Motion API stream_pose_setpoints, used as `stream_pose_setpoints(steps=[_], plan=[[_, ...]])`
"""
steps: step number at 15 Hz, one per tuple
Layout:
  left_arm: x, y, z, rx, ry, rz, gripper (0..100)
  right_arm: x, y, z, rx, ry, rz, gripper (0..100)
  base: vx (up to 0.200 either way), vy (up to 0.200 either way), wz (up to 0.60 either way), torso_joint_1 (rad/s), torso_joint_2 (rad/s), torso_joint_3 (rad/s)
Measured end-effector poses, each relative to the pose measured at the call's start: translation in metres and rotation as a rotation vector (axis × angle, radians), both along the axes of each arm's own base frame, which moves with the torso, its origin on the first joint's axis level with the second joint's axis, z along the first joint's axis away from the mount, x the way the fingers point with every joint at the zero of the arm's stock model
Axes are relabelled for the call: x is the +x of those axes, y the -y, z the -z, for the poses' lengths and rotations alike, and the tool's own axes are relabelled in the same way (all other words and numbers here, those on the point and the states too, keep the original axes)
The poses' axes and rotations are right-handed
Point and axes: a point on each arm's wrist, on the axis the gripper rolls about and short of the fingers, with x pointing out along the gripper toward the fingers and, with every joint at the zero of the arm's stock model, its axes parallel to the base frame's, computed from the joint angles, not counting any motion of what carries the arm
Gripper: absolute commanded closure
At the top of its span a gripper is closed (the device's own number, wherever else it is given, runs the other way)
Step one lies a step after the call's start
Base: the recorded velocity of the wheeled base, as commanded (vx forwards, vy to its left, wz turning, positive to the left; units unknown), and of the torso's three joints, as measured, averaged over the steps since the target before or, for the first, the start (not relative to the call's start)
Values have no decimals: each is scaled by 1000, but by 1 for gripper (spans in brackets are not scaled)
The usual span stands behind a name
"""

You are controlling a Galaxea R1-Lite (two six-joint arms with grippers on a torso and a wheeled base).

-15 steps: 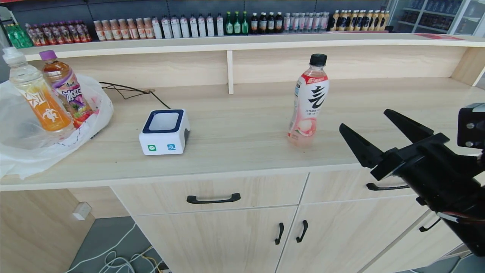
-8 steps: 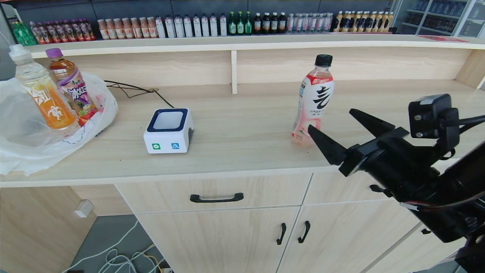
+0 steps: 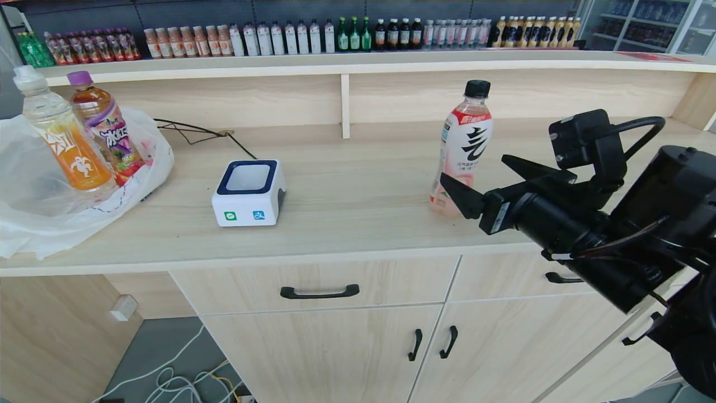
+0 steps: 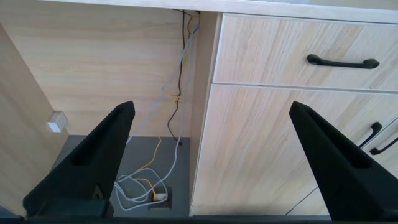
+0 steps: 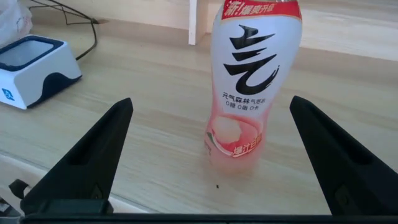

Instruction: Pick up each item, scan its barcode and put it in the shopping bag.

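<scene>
A pink drink bottle (image 3: 463, 151) with a black cap stands upright on the wooden counter (image 3: 358, 184), right of the middle. My right gripper (image 3: 472, 169) is open just in front of it, low near its base, one finger to each side and not touching it. In the right wrist view the bottle (image 5: 249, 93) stands a little ahead of the open gripper (image 5: 211, 102). A white scanner (image 3: 249, 193) sits left of centre. The shopping bag (image 3: 33, 224) at far left holds an orange bottle (image 3: 61, 140) and a purple-capped bottle (image 3: 106, 134). My left gripper (image 4: 211, 106) is open below the counter, facing the cabinet.
The scanner's black cable (image 3: 196, 133) runs to the back of the counter. A raised shelf (image 3: 358, 61) with a divider (image 3: 345, 106) backs the counter. Drawer handles (image 3: 319, 292) and cabinet doors lie below. Loose cables (image 4: 146, 183) lie on the floor.
My right gripper has moved left and forward over the counter edge, up to the pink bottle, staying open. The head camera shifted slightly early on.
</scene>
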Motion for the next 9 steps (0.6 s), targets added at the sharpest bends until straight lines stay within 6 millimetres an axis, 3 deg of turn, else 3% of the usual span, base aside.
stream_pose_setpoints(steps=[9], plan=[[0, 0, 0, 0, 0, 0, 0, 9, -2, 9, 88, -46, 87, 0, 0, 0, 0, 0, 0, 0]])
